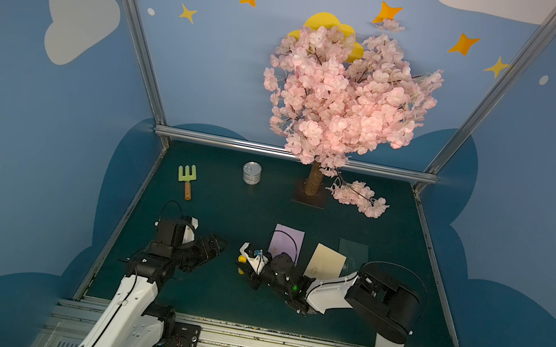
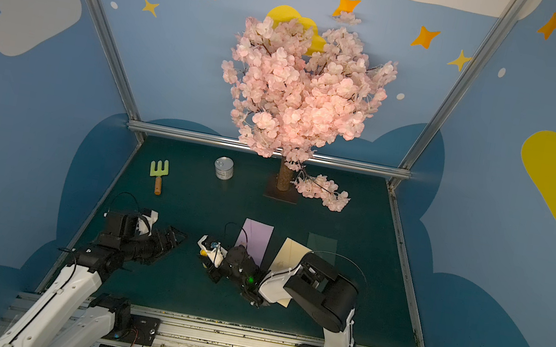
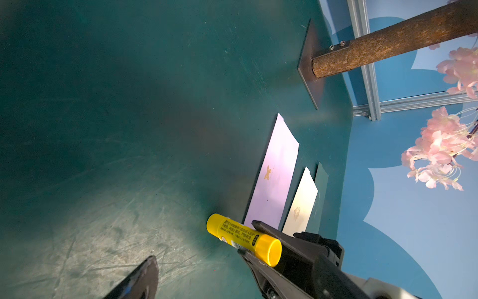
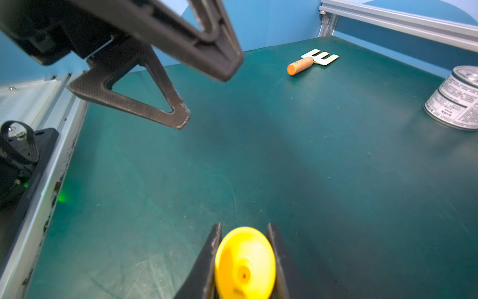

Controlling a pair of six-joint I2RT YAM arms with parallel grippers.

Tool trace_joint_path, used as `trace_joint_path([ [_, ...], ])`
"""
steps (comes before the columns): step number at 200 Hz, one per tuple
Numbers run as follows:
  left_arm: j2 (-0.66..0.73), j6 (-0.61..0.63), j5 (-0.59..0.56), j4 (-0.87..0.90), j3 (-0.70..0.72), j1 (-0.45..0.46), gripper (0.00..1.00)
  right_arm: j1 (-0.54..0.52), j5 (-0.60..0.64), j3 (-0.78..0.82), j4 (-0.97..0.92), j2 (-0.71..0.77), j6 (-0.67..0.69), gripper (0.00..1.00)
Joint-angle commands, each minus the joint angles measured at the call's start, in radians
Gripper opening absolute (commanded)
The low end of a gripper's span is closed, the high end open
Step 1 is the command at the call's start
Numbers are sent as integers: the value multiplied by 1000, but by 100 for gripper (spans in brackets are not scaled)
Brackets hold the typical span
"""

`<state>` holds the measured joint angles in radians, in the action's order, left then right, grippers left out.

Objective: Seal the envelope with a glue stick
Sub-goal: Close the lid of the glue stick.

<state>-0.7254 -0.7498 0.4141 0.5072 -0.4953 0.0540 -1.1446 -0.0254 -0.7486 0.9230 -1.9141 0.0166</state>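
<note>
Glue stick (image 3: pixel 243 239) | pinched between jaws of right tool (image 4: pixel 244 226) | left tool (image 4: pixel 208 95) spread wide, empty

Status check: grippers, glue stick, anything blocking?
Left gripper open, empty. Right gripper shut on glue stick, capped. Right arm overhangs purple envelope and cream envelope.
</note>
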Motion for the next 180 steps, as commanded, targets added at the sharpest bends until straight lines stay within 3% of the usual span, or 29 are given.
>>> trace_joint_path([
  [1, 5, 15, -4, 0, 8, -6, 93, 28, 19, 40, -311, -72, -51, 0],
  [40, 7, 16, -6, 0, 2, -4, 93, 27, 69, 3, -493, -59, -9, 0],
  [72, 6, 23, -10, 6, -5, -6, 93, 0, 168, -124, -820, -71, 17, 0],
  [180, -14, 49, -21, 26, -32, -8, 94, -38, 286, 63, -654, -51, -68, 0],
])
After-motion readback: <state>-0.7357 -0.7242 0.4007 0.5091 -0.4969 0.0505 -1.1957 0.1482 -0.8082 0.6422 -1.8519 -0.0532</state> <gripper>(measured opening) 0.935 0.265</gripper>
